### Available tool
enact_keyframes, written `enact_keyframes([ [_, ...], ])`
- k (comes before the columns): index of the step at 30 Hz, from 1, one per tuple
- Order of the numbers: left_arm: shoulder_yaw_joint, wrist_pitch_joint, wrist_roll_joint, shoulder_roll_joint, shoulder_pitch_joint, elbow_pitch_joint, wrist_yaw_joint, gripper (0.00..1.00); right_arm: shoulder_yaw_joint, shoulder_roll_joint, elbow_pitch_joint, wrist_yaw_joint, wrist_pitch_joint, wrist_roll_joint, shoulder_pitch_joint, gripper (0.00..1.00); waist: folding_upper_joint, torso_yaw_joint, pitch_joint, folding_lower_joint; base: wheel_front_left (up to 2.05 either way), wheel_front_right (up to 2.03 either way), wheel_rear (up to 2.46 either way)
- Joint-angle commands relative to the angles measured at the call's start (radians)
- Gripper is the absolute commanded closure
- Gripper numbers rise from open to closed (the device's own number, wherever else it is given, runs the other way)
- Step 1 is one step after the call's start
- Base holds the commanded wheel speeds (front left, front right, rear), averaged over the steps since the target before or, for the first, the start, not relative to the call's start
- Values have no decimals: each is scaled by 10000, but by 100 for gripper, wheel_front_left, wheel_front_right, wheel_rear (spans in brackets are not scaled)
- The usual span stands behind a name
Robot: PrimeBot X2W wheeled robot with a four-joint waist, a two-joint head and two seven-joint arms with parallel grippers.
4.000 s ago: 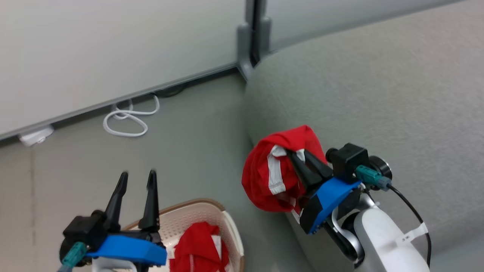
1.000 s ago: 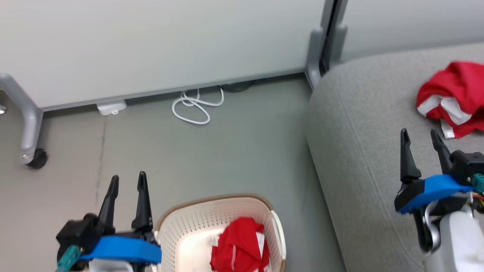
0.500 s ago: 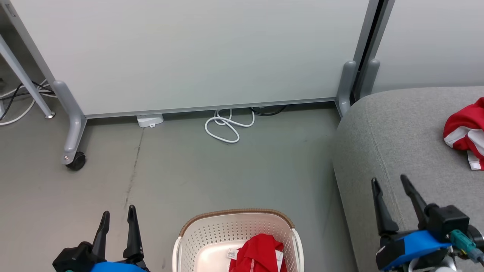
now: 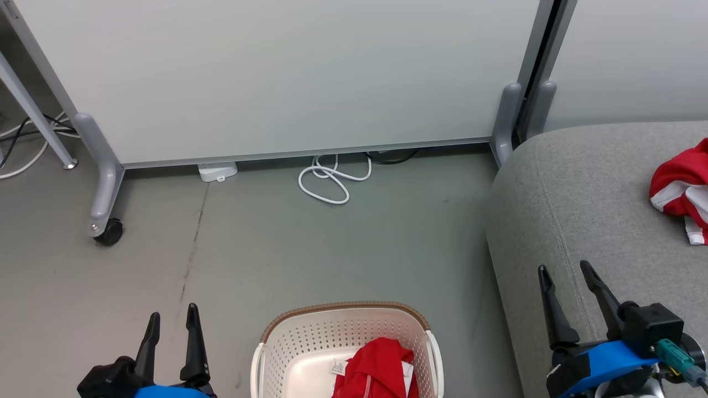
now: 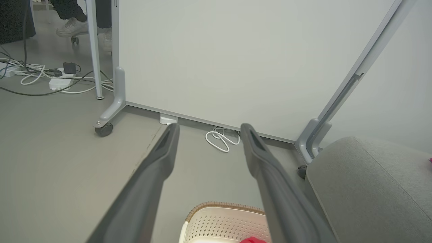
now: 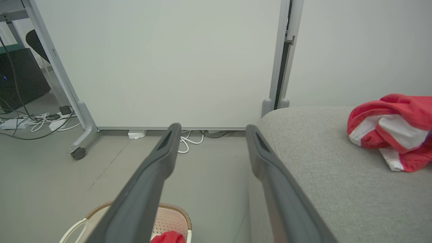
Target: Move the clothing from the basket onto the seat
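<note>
A cream perforated basket with a brown rim stands on the floor at the bottom centre, with one crumpled red garment inside. A second red and white garment lies on the grey sofa seat at the right edge, also seen as red clothing in the right wrist view. My left gripper is open and empty, left of the basket. My right gripper is open and empty above the seat's front corner, well short of the garment there.
A white partition on grey wheeled legs closes off the far side. A coiled white cable and a white power block lie at its base. More cables and a person's shoes are beyond it.
The head camera has swung left, so the basket now sits at the centre and the sofa garment at the right edge. Four seconds ago the right gripper held that garment; it now lies released.
</note>
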Motion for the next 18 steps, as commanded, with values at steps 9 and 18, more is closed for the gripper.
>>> enact_keyframes([
  [9,-47,-30,89,-34,-87,59,-82,0,174,-7,-20,1,-102,140,-127,0,-1,-143,111,0,0,0,0],
  [18,-394,-28,222,-26,-571,78,-96,0,705,-8,-258,1,-136,156,-581,0,-1,-687,861,0,0,0,0],
])
